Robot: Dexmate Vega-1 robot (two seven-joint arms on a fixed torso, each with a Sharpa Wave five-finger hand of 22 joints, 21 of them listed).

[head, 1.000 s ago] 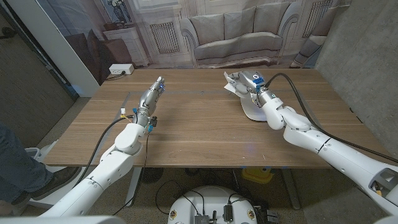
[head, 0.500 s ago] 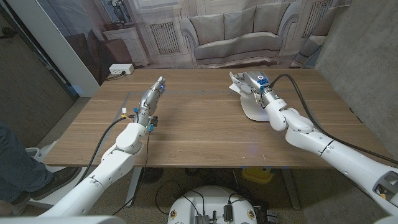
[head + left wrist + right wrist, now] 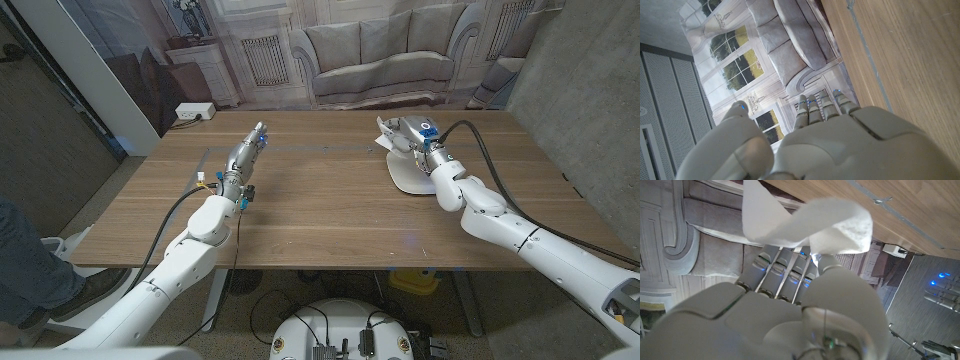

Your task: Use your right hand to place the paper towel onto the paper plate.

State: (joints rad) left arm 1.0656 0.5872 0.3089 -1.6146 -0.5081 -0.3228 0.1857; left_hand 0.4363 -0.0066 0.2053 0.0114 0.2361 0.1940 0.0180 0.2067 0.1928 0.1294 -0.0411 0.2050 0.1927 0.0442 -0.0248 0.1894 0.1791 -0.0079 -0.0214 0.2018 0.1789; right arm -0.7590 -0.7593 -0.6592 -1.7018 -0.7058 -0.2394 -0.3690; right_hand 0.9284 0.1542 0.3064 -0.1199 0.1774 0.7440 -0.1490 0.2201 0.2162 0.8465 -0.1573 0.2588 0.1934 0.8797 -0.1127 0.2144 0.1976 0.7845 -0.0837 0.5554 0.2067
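The right hand (image 3: 408, 134) grips the paper towel (image 3: 388, 133) between thumb and fingers. Over the last second it has carried the towel slightly rightward, so the towel now hangs above the far edge of the paper plate (image 3: 405, 178) beneath it. The right hand still holds the towel. The left hand (image 3: 247, 150) holds nothing, fingers extended.

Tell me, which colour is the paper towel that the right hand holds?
The paper towel is white, clearest in the right wrist view.

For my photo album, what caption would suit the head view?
Right hand holds a paper towel above the paper plate; left hand waits.
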